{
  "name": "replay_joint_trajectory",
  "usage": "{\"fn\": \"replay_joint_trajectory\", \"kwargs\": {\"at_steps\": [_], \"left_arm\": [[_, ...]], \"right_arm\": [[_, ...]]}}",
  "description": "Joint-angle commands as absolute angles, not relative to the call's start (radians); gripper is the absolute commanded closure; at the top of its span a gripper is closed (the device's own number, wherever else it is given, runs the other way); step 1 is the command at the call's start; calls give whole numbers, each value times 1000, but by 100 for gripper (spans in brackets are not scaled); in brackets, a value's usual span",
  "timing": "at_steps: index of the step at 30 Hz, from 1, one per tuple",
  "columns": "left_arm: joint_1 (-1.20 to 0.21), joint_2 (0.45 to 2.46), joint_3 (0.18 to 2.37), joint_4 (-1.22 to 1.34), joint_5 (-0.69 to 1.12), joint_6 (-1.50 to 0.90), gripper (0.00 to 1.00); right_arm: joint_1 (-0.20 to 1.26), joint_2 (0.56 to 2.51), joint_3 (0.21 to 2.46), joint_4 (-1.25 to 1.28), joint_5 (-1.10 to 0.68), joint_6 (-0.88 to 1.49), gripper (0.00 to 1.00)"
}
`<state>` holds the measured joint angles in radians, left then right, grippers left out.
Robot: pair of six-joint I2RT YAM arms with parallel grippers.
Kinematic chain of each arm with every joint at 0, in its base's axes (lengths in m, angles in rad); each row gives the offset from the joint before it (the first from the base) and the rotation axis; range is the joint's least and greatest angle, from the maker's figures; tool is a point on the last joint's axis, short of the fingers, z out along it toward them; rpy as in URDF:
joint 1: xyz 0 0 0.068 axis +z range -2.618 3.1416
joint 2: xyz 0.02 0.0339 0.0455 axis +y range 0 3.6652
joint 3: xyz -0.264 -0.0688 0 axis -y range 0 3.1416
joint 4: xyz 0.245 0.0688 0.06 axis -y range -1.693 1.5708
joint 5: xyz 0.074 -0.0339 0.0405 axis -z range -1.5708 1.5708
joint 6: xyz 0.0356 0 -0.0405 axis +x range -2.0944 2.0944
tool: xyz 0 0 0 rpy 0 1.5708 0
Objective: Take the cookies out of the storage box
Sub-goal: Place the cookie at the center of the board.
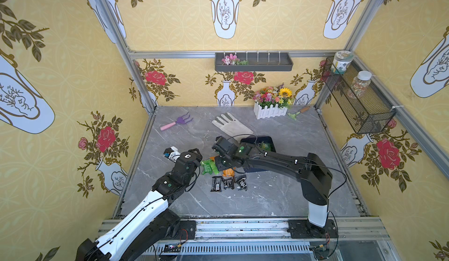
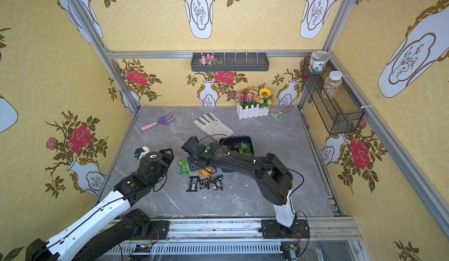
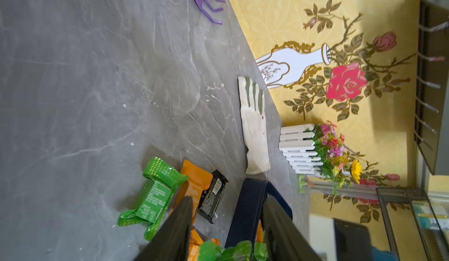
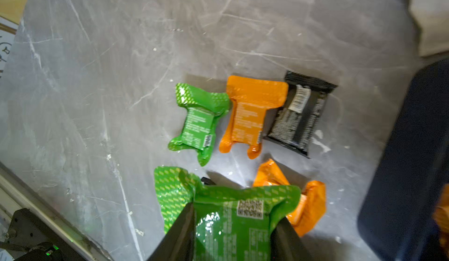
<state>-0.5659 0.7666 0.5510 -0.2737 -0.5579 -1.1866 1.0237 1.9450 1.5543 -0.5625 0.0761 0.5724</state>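
Observation:
The storage box [image 1: 257,137] [image 2: 235,137] is a dark navy tray right of the table's middle, partly under my right arm. A green cookie packet [image 1: 264,146] shows inside it. Other cookies lie left of the box: a green one [image 4: 198,121], an orange one [image 4: 250,116] and a black one [image 4: 298,118] in a row, plus a crumpled orange one [image 4: 306,206]. Three black packets [image 1: 228,183] lie nearer the front. My right gripper [image 4: 237,213] is shut on a green packet above this spread. My left gripper [image 3: 228,197] [image 1: 198,155] is open beside the green packets [image 1: 207,166], holding nothing.
A white glove [image 1: 232,123] lies just behind the box. A purple hand rake [image 1: 176,122] is at the back left. A white picket planter [image 1: 269,110] and a small green rake [image 1: 297,112] stand at the back right. A wire basket [image 1: 359,101] hangs on the right wall.

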Motion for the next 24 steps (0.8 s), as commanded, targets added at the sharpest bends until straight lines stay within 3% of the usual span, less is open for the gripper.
{"fn": "replay_joint_trajectory", "kwargs": {"at_steps": [1, 9, 17, 24], "left_arm": [[-560, 704, 549, -419, -648, -1219, 49], [-559, 609, 596, -573, -720, -1229, 51], [-558, 606, 601, -564, -697, -1207, 51], [-558, 621, 603, -519, -659, -1161, 51]], "right_arm": [[1073, 1996, 1594, -514, 76, 599, 60], [1167, 2132, 1659, -499, 49, 609, 60], [1173, 2206, 1666, -482, 40, 582, 57], [1176, 2215, 1670, -470, 48, 579, 45]]}}
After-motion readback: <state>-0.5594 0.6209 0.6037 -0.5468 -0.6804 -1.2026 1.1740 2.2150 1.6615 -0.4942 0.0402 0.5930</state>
